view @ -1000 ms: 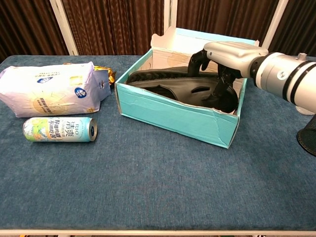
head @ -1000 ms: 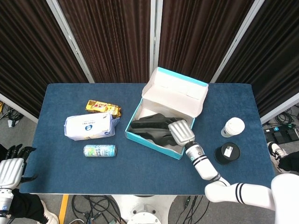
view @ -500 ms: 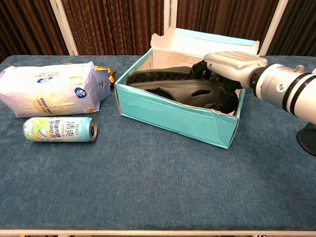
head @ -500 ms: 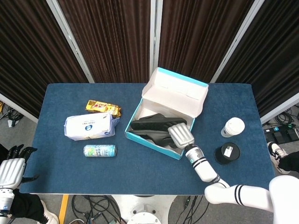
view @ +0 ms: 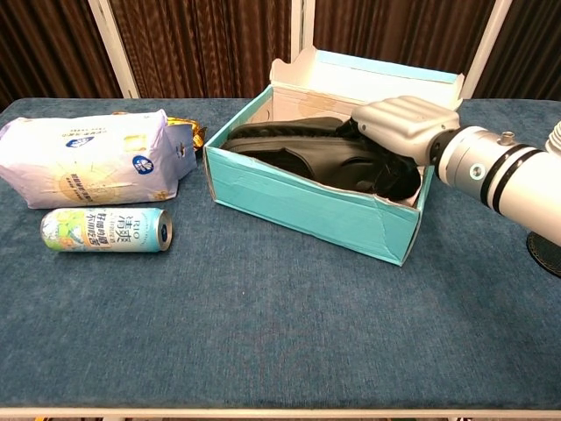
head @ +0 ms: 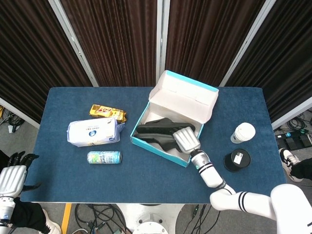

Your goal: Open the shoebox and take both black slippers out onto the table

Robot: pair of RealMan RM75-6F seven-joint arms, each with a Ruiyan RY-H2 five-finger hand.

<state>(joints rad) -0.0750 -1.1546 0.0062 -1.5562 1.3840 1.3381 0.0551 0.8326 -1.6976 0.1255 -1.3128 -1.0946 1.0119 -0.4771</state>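
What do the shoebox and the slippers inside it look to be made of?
The shoebox looks like thin cardboard, teal outside and white inside: its near wall is creased and the raised lid shows cut flaps. The slippers look like matte black moulded rubber or foam, smooth with no stitching visible, though that is a guess.

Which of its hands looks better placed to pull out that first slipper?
The right hand: it is already inside the open shoebox, on the near slipper. The left hand hangs off the table's corner.
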